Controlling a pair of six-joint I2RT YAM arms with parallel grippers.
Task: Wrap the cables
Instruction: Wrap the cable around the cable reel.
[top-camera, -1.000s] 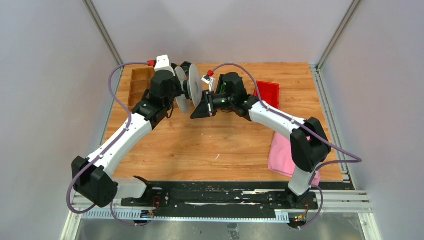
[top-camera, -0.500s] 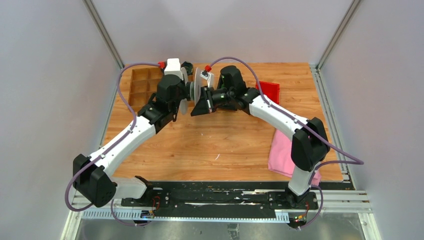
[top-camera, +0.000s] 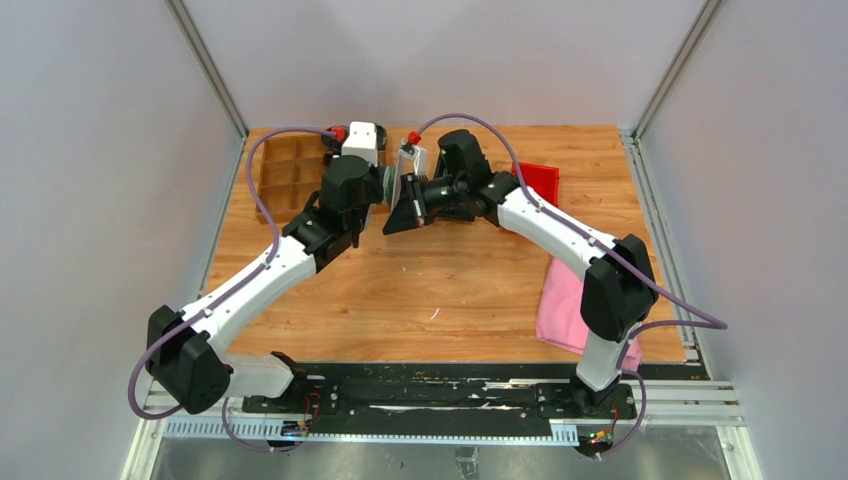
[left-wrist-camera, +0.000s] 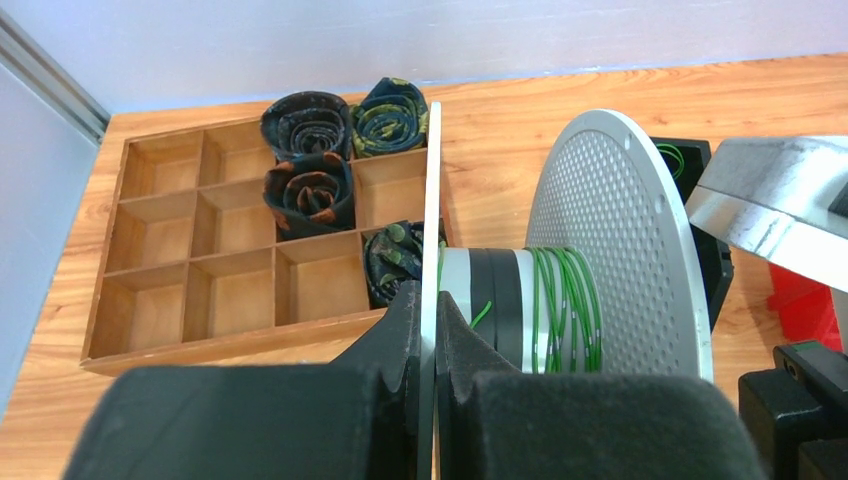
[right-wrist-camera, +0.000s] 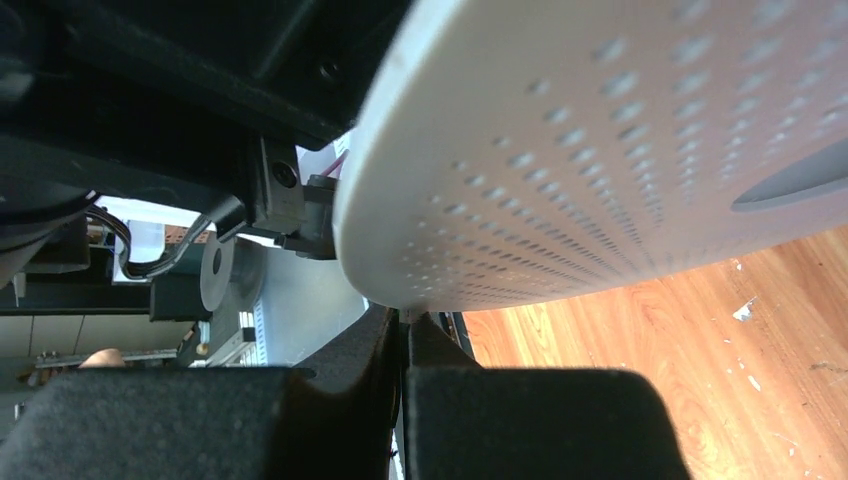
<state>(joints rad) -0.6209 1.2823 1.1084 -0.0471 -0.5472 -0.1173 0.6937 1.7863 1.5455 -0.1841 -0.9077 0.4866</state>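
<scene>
The left gripper (left-wrist-camera: 428, 305) is clamped tight on the spool's (left-wrist-camera: 620, 230) thin near flange, and the right gripper (right-wrist-camera: 403, 322) pinches the perforated flange's rim. Green cables (left-wrist-camera: 560, 300) wind round its core, centre-right. The tray (left-wrist-camera: 100, 300), upper left, holds dark bundles (left-wrist-camera: 305, 190) in four cells. Both arms meet at top centre

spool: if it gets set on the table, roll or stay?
Probably rolls: the spool has round flanges. Likely light: they look thin, one perforated. The wound cable looks springy and may loosen.
</scene>
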